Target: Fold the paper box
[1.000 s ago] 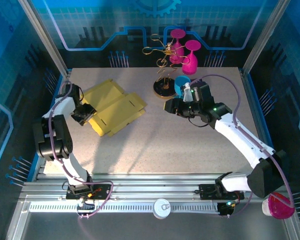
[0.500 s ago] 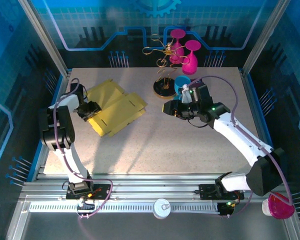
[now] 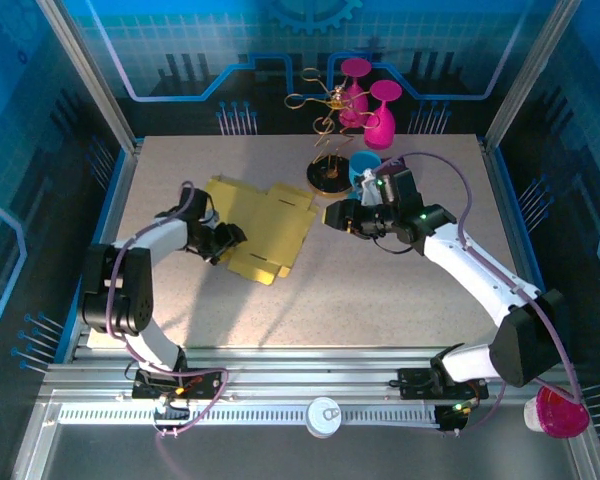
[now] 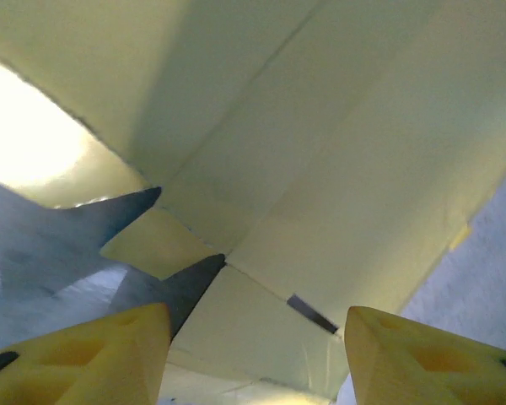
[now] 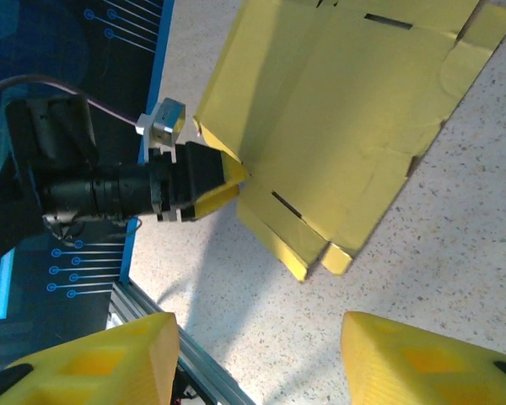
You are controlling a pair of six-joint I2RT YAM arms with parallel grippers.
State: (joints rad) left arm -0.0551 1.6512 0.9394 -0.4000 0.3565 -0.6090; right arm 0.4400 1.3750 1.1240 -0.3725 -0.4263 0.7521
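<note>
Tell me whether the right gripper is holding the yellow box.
No, the right gripper has its fingers apart over the table, and the box lies flat beyond them.

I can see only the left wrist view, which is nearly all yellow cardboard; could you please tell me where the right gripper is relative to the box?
Observer: The right gripper is close to the right edge of the paper box, opposite the left gripper at the box's left edge.
Operator: Thank you. Is the right one holding anything?
Observer: No, its fingers are apart, with only table showing between them.
Operator: Is anything standing near the box on that side?
Observer: Yes, a black round stand sits just past the box's far right corner, with a blue cup beside it.
</note>
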